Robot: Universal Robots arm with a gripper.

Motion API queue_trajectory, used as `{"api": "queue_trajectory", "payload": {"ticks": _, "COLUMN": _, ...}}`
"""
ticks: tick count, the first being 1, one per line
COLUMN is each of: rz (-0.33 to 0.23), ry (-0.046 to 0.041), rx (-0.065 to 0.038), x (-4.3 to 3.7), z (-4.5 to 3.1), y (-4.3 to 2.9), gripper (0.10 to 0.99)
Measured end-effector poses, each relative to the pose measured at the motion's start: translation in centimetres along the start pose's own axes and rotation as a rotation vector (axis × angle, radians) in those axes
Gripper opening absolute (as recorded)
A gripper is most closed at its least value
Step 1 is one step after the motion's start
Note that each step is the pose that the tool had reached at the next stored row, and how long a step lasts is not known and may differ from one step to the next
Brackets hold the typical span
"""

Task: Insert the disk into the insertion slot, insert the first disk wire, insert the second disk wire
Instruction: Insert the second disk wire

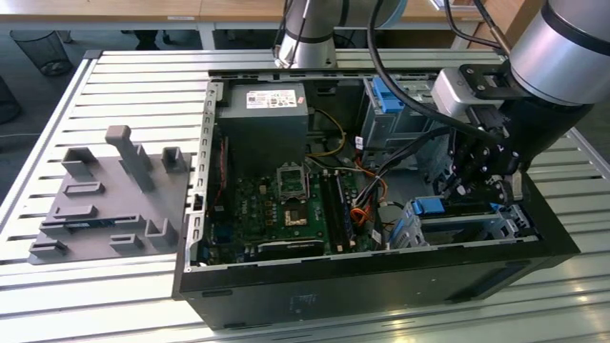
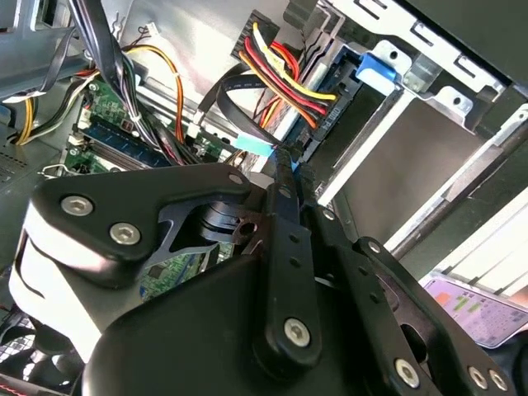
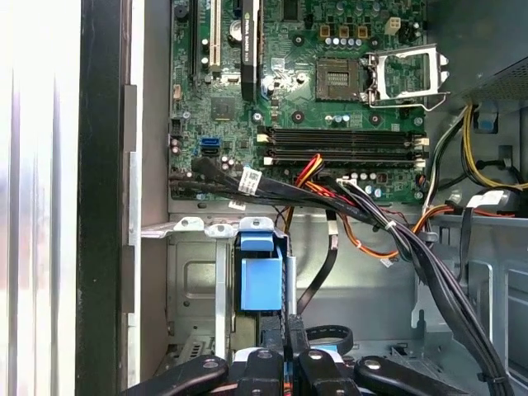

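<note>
in the exterior view the open computer case (image 1: 381, 279) fills the middle and right of the frame, lying on a slatted metal table (image 1: 114, 78). at the lower right of the case sits the insertion slot (image 1: 476, 225), a low grey cage, with the blue edge of the disk (image 1: 431, 207) showing at its near end, so the disk lies inside the slot. the gripper (image 1: 481, 187) hangs straight above that spot, at the right of the frame, its black links reaching down into the case.

in the second wrist view the gripper (image 2: 285, 157) closes its fingers (image 2: 280, 186) on a thin black flat cable with a light blue connector (image 2: 252, 144), just beside the blue carrier tab (image 2: 381, 66) and the bundle of red, yellow and black wires (image 2: 285, 78) plugged at the disk's end.

in the first wrist view the disk's blue carrier (image 3: 260, 276) stands in the lower middle, with the green motherboard (image 3: 313, 82) beyond it in the upper half.

farther off in the exterior view, a grey fixture plate (image 1: 105, 200) rests at the left, and the grey power supply (image 1: 262, 118) sits in the upper part of the case.
</note>
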State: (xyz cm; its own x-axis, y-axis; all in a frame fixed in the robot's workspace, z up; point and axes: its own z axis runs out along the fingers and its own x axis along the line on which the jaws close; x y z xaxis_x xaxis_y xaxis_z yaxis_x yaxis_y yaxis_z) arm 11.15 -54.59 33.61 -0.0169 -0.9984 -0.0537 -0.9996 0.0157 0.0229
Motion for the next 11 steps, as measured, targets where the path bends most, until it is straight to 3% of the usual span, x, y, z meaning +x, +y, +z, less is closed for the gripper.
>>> {"api": "queue_trajectory", "payload": {"ticks": 11, "rz": 0.0, "ry": -0.0001, "rx": 0.0, "x": 0.17, "z": 0.11, "y": -0.26, "gripper": 0.149}}
